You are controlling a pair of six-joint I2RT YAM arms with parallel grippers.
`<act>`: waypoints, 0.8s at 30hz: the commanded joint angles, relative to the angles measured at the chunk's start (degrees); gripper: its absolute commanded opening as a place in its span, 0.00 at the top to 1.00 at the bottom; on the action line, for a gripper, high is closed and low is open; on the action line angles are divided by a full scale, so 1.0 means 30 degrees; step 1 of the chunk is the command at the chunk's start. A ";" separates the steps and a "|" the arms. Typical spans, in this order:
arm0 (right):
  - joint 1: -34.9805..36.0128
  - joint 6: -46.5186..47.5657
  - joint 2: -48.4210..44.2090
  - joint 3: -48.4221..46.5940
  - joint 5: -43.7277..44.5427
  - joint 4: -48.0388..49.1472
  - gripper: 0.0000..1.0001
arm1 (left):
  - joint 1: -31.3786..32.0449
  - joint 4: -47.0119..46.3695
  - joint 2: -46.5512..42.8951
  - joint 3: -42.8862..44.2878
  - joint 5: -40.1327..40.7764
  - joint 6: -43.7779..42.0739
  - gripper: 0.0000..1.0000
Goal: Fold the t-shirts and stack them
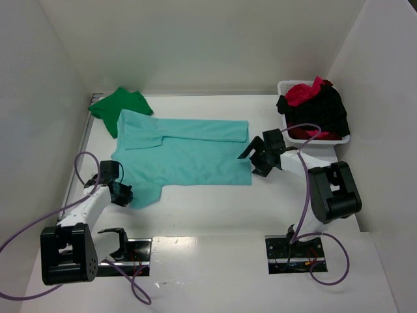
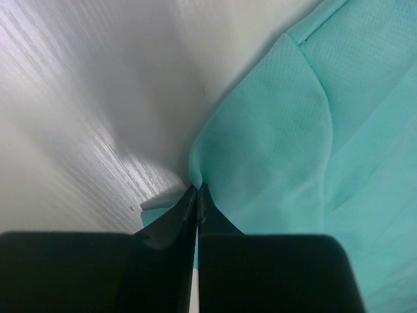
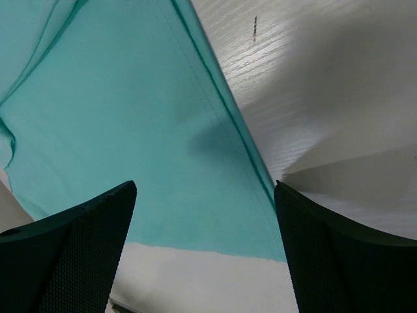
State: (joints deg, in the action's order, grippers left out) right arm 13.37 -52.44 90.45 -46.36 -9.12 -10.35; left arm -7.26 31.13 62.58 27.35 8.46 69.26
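Teal shirt lies mostly flat. Left gripper pinches its near sleeve, right gripper hangs wide open over the right hem.

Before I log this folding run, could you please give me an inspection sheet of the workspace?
Surface: white table.
Job's things: teal t-shirt spread out, top edge folded over; dark green t-shirt at the far left corner; red shirt and black shirt heaped in the white basket.
Clutter: nothing seen.
Grippers: left pincer shut on the teal t-shirt's near-left sleeve; right pincer open over its right edge.
Cables: purple cables loop beside both arms.
Surroundings: white walls on three sides.
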 commanded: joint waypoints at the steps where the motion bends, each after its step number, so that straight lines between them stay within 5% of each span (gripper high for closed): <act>1: 0.0057 -0.0685 -0.0654 0.0249 0.0581 0.0462 0.11 | 0.0104 0.0304 0.0193 0.0519 -0.0067 0.0115 1.00; 13: 0.0612 -0.1564 -0.0972 0.1040 0.0870 -0.1676 0.23 | 0.0485 0.0402 0.0498 0.1138 0.0138 0.0291 1.00; 19: 0.1053 -0.2177 -0.0972 0.0885 0.1573 -0.3548 0.08 | 0.0661 -0.0110 0.0690 0.1282 0.0138 0.0291 1.00; 24: 0.1228 -0.2541 -0.1454 0.1829 0.1779 -0.4255 0.07 | 0.0661 -0.0678 0.1289 0.1107 -0.0038 0.0291 1.00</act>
State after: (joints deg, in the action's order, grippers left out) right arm 16.23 -58.75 87.31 -43.73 -6.76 -16.97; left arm -5.47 30.86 65.52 29.54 8.47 69.30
